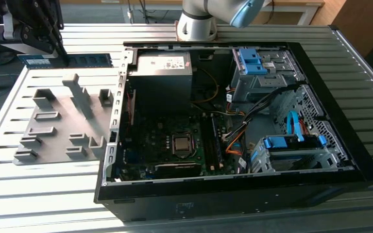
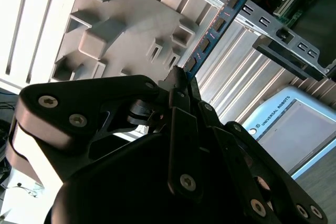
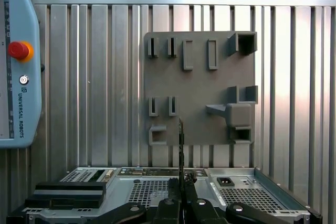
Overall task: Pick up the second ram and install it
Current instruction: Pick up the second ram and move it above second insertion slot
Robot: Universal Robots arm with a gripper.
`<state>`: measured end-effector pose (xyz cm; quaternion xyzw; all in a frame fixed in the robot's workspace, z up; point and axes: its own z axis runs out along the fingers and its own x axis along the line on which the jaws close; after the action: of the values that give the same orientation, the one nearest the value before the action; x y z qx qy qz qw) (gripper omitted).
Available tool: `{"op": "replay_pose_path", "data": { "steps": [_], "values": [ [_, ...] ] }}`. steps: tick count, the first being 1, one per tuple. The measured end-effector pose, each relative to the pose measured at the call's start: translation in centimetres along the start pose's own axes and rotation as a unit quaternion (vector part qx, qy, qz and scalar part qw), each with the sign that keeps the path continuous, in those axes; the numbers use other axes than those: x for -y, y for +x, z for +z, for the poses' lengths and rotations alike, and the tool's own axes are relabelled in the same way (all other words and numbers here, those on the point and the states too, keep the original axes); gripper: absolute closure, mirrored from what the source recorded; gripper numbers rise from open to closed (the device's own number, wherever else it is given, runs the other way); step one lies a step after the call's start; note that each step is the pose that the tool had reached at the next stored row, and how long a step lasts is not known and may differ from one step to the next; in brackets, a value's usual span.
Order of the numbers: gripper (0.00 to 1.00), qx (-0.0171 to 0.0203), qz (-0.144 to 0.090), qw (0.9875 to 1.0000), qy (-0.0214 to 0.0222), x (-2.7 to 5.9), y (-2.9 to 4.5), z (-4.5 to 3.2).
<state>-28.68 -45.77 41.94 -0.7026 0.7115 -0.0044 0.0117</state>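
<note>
As I read it, pickup is done: the gripper (image 2: 181,80) is clamped on the second ram (image 1: 86,60), held above the slatted surface (image 1: 50,194) beside the open computer case (image 1: 342,121). Installation in the case remains.

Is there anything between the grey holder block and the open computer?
No, in the exterior view the grey holder block sits right beside the computer case, with nothing between.

Grey holder plate (image 3: 202,85) on ribbed metal table (image 3: 94,77); ram stick (image 3: 181,145) edge-on, clamped in gripper (image 3: 181,192); pendant (image 3: 18,66) beside.
</note>
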Motion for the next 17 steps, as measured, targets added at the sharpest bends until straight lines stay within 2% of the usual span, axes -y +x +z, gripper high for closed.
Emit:
{"op": "replay_pose_path", "data": {
  "steps": [11, 17],
  "values": [
    [0.86, 0.0000, 0.000, 1.0000, 0.0000, 0.65, -0.01, 0.02],
    [0.86, 0.0000, 0.000, 1.0000, 0.0000, 1.37, -0.02, 0.04]
  ]
}}
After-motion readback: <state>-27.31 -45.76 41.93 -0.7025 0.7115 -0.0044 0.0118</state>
